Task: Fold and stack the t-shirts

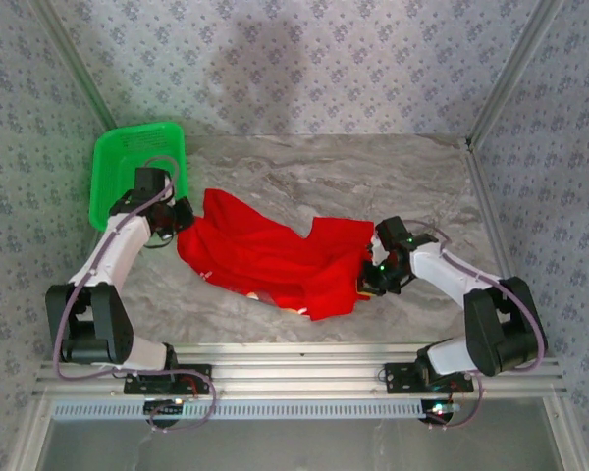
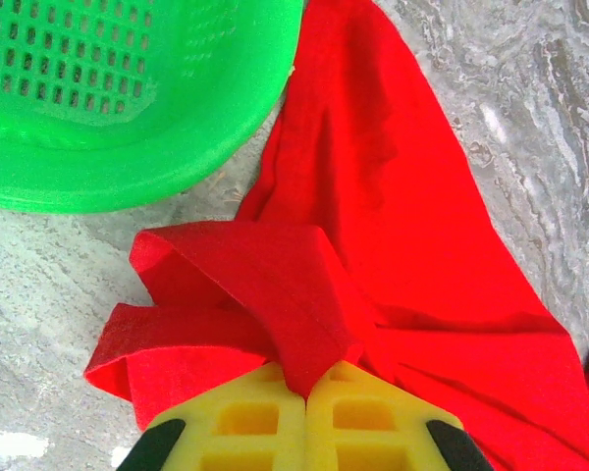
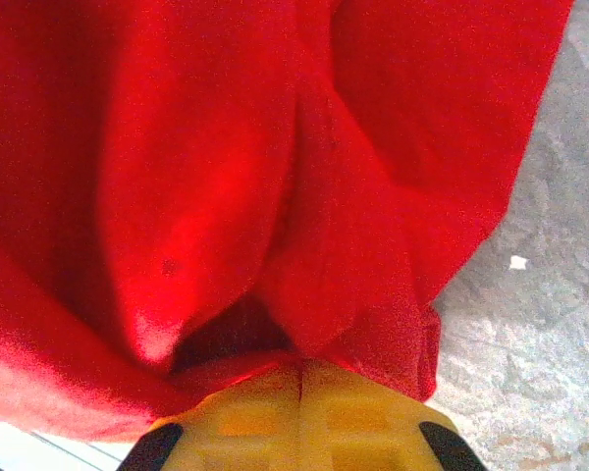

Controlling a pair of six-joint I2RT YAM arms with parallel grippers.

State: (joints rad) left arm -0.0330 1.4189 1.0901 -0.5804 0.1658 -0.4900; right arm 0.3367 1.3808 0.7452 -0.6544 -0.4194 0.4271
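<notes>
A bright red t-shirt [image 1: 275, 257] lies crumpled across the middle of the marble table, with a sliver of tan print showing at its near edge. My left gripper [image 1: 174, 218] is at the shirt's left end, shut on a fold of red cloth [image 2: 304, 324] that runs between its yellow fingers [image 2: 245, 417]. My right gripper [image 1: 371, 275] is at the shirt's right end, its yellow fingers [image 3: 363, 417] pressed together with red cloth [image 3: 304, 245] bunched and pinched at their tips.
A green plastic mesh basket [image 1: 128, 167] stands at the table's back left, just behind the left gripper; its rim [image 2: 157, 147] lies close to the held fold. Bare marble [image 1: 373, 177] stretches behind and to the right of the shirt.
</notes>
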